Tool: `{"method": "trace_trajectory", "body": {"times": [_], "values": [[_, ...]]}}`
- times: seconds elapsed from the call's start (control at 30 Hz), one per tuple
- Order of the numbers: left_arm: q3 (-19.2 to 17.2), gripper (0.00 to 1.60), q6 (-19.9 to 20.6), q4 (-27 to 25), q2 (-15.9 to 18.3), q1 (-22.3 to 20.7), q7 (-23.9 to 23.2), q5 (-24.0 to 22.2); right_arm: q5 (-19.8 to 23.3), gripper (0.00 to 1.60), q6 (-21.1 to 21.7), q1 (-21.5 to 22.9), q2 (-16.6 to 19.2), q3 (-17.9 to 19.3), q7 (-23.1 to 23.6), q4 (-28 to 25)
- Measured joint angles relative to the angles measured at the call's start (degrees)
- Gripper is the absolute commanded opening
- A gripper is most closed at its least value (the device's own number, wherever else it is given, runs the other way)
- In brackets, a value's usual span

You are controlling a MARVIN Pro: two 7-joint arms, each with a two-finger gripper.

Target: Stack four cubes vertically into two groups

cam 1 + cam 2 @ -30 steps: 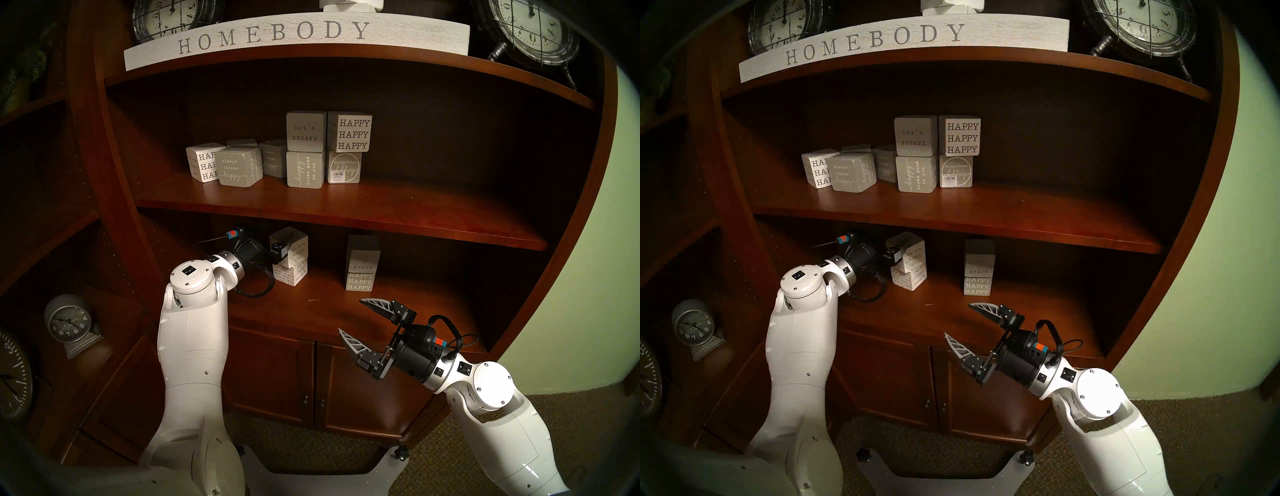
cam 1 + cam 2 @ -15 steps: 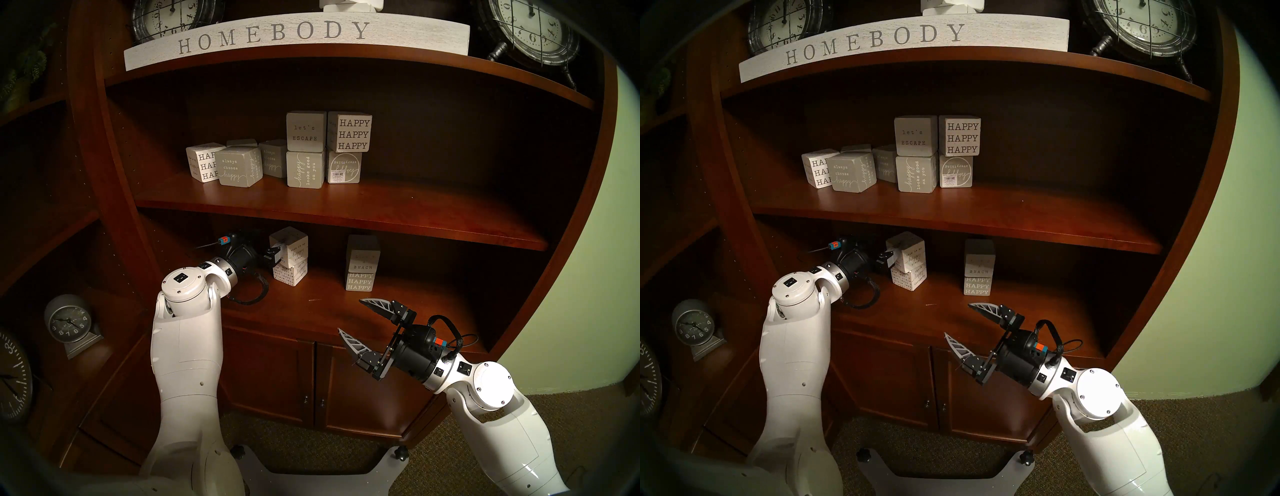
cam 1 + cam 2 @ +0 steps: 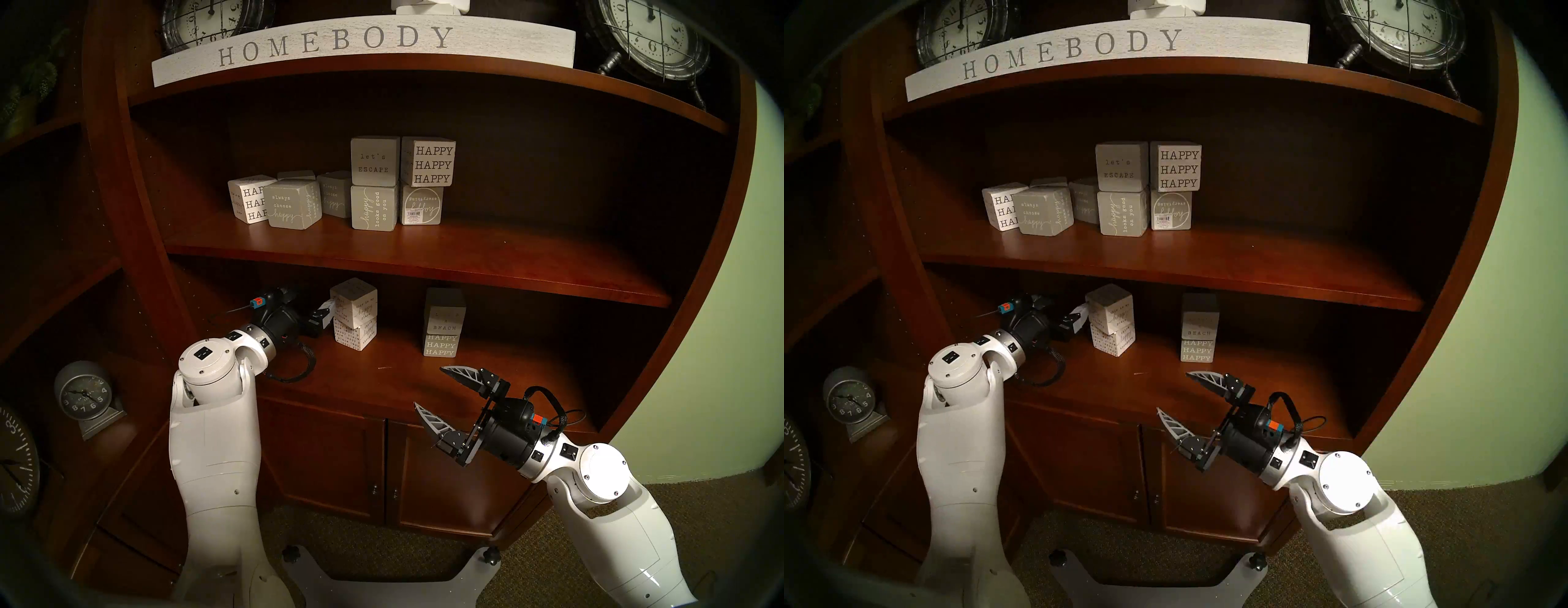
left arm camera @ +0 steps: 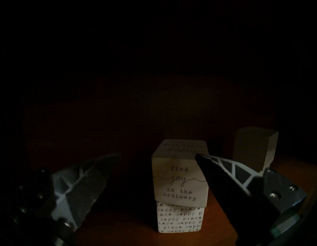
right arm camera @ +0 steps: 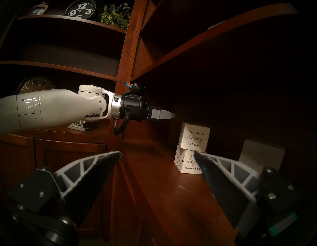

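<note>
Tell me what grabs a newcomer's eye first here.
The long white wooden HOMEBODY sign on the top shelf stands out first. On the lowest shelf stand a pair of stacked white black-lettered cubes and a pair of stacked grey cubes, with the open left gripper beside the white pair.

Camera inventory, as I read it from my station. Head stereo pair: mounted high, facing the bookcase [image 3: 424, 250] head-on and tilted down, far enough to take in several shelves and both arms; the two eyes give nearly one picture, the right eye's contents shifted leftward. Left wrist: inside the lower shelf, very close, low and level, looking at the white cube stack [image 4: 180, 187] with the grey cube stack [image 4: 253, 151] behind to its right. Right wrist: outside the shelf front, farther back, tilted, looking across at the left arm [image 5: 51, 110]. All four views share the two stacks.
</note>
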Motion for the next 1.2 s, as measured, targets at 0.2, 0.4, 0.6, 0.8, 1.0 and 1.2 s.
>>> {"method": "trace_trajectory", "body": {"times": [0.2, 0.4, 0.6, 0.8, 1.0, 1.2], "values": [[-2.7, 1.6, 0.2, -4.1, 0.9, 4.7, -3.5, 0.0, 0.0, 1.6, 0.0, 0.0, 0.0, 0.0, 0.0, 0.0], [-6.5, 1.6, -0.1, -7.2, 1.4, 9.0, -8.5, 0.0, 0.0, 1.6, 0.0, 0.0, 0.0, 0.0, 0.0, 0.0], [-10.4, 1.6, -1.9, -11.7, 1.6, 13.7, -13.9, -1.4, 0.0, 1.6, 0.0, 0.0, -0.1, 0.0, 0.1, 0.0], [-11.7, 1.6, -4.1, -16.5, 1.4, 18.9, -16.4, -6.1, 0.0, 1.6, 0.0, 0.0, -0.1, 0.0, 0.1, 0.0], [-11.4, 1.6, -5.2, -17.6, 0.7, 21.9, -15.4, -7.3, 0.0, 1.6, 0.0, 0.0, -0.1, 0.0, 0.1, 0.0], [-10.7, 1.6, -6.0, -17.4, 0.3, 22.9, -13.9, -7.2, 0.0, 1.6, 0.0, 0.0, -0.1, 0.0, 0.1, 0.0]]}}
